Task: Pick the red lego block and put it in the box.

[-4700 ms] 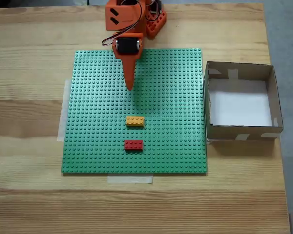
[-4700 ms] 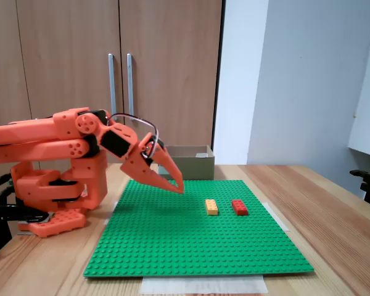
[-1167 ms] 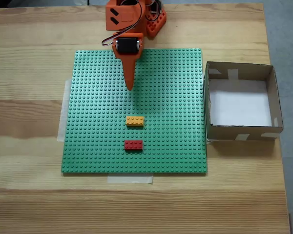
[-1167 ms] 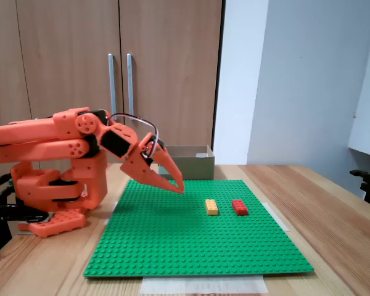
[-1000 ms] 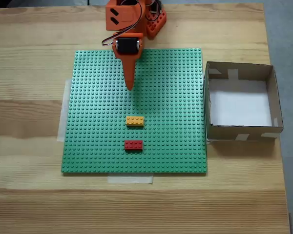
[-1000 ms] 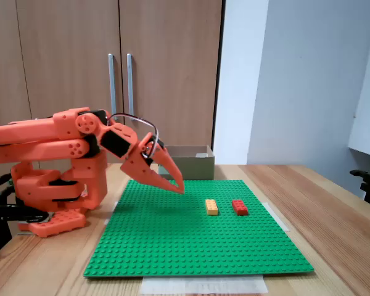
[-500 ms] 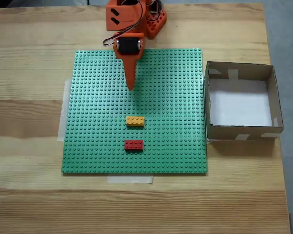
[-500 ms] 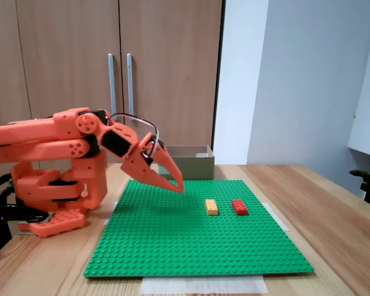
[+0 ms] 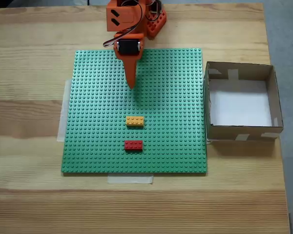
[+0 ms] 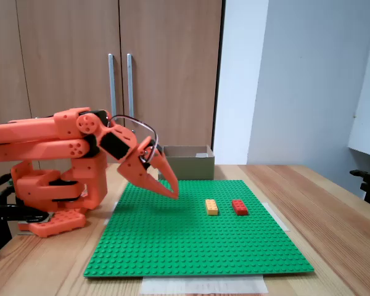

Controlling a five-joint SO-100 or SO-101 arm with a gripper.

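Observation:
The red lego block (image 9: 133, 145) sits on the green baseplate (image 9: 171, 97), close to its near edge, and shows at the plate's right in the side-on fixed view (image 10: 239, 207). The box (image 9: 234, 130) stands off the plate's right edge with a bare white floor; from the side it sits behind the arm (image 10: 186, 161). My orange gripper (image 9: 131, 87) hangs shut, with nothing in it, over the plate's far half. It points down at the studs (image 10: 174, 195), well short of the red block.
An orange-yellow brick (image 9: 135, 121) lies between the gripper and the red block, one brick-length from it (image 10: 211, 207). The arm's base (image 10: 55, 185) stands at the plate's far edge. Pale tape holds the plate to the wooden table (image 9: 39, 195).
The gripper has tipped and drawn back slightly toward the arm's base, its tip a little lower in the side-on view. Both bricks and the box have stayed put.

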